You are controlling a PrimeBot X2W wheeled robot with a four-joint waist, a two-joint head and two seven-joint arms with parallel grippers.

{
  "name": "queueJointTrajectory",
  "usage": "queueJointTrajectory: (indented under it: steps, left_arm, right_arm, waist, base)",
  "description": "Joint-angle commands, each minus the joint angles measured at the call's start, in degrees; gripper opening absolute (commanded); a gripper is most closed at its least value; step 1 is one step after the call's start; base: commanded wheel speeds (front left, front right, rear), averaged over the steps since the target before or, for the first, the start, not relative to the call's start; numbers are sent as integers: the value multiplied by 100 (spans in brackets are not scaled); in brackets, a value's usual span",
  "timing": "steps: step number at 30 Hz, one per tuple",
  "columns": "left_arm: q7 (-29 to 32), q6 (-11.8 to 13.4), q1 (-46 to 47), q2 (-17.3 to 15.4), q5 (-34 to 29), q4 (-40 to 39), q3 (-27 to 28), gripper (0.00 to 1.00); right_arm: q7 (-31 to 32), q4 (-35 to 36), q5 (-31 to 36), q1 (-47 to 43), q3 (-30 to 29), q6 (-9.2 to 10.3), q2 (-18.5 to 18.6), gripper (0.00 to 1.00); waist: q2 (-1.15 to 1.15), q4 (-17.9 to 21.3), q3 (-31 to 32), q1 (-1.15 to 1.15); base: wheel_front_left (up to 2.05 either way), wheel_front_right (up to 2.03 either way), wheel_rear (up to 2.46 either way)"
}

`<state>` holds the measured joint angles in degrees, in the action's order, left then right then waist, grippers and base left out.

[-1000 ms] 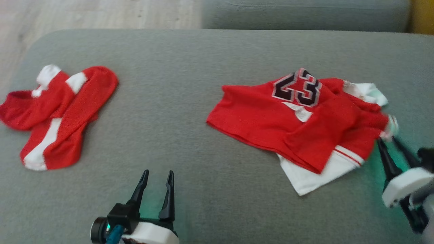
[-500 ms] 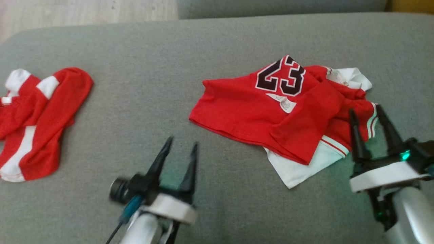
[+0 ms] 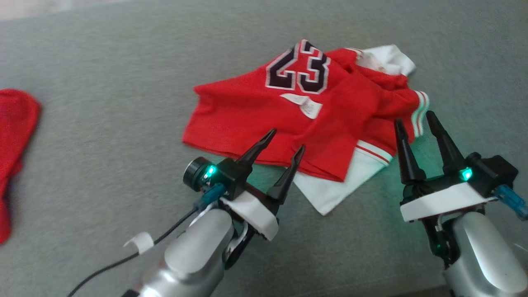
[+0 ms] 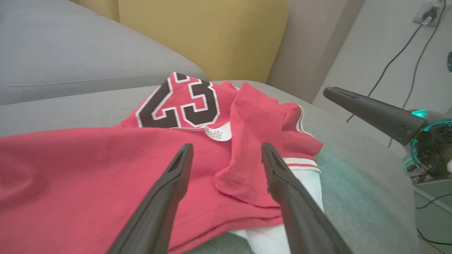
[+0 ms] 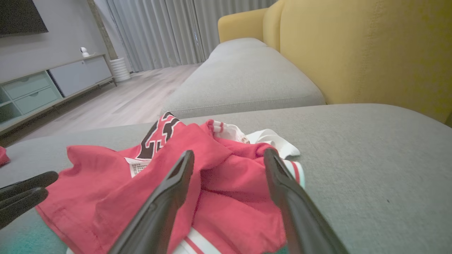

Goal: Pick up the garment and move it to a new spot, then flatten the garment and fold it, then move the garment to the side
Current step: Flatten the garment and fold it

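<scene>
The garment (image 3: 247, 111) is a red jersey with a dark "23" and white trim, lying crumpled on the grey sofa cushion (image 3: 103, 62). My left gripper (image 3: 288, 139) is open, its tips just over the garment's near red hem. The left wrist view has the garment (image 4: 88, 169) spread under and ahead of that gripper (image 4: 226, 145). My right gripper (image 3: 413, 118) is open beside the striped right edge, holding nothing. In the right wrist view its fingers (image 5: 229, 151) frame the bunched red folds of the garment (image 5: 106, 176).
Another red and white piece of clothing (image 3: 16, 123) lies at the cushion's far left. A yellow sofa back (image 5: 353, 53) rises to the right, with a second grey cushion (image 5: 243, 77) beyond. The cushion's front edge runs near my arms.
The head camera has tilted down and shifted. My right gripper has opened wide by the garment's right edge. My left arm has reached forward to the garment's near hem.
</scene>
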<state>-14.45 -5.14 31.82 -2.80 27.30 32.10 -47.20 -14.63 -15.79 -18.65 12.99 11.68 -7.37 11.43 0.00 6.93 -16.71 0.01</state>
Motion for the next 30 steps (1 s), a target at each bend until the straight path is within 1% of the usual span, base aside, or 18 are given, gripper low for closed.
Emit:
queueJointTrajectory:
  steps: [1,7,10,15,16,17,18,19,21,24,27,30]
  left_arm:
    - [-55,-34,223,-8,82,-72,40,100]
    - [-55,57,548,-8,630,351,-349,100]
    - [-55,131,671,-8,762,475,-561,100]
    - [-55,273,770,-8,857,565,-737,100]
    - [-55,299,780,-8,859,595,-779,78]
    - [-55,313,789,-8,867,632,-830,41]
    - [-55,323,804,-8,880,650,-871,11]
    - [-55,334,823,-8,879,668,-913,0]
    - [-55,349,875,-8,867,589,-925,0]
    - [-55,471,994,-8,676,42,-607,0]
    - [-55,573,1146,-8,312,-704,-48,0]
    - [-55,631,1485,-60,-174,-1115,762,0]
  right_arm:
    - [-37,157,-13,82,128,-12,-14,100]
    - [-37,113,-30,129,202,-12,-63,100]
    - [-37,92,-40,157,226,-12,-81,100]
    - [-37,71,-37,166,202,-12,-94,100]
    - [-37,64,-33,163,200,-12,-97,100]
    - [-37,58,-30,162,200,-12,-99,100]
    - [-37,53,-31,164,202,-12,-101,100]
    - [-37,51,-33,171,205,-12,-102,100]
    - [-37,50,-32,177,182,-12,-104,100]
    - [-37,64,-33,149,84,-12,-103,100]
    - [-37,58,-53,62,-56,-12,-96,100]
    - [-37,35,-66,-13,-85,-12,-118,100]
  waist:
    - [0,249,-204,-1]
    - [0,506,-347,-1]
    - [0,562,-373,-1]
    - [0,565,-373,-1]
    - [0,555,-369,-1]
    - [0,545,-366,-1]
    - [0,535,-367,-1]
    - [0,521,-367,-1]
    - [0,469,-352,-1]
    - [0,322,-315,-1]
    - [0,68,-198,-1]
    - [0,-153,-82,-1]
  base:
    - [0,0,0]
    - [0,0,0]
    - [0,0,0]
    - [0,0,0]
    - [0,0,0]
    - [0,0,0]
    - [0,0,0]
    - [0,0,0]
    - [0,0,0]
    - [0,0,0]
    - [0,0,0]
    - [0,0,0]
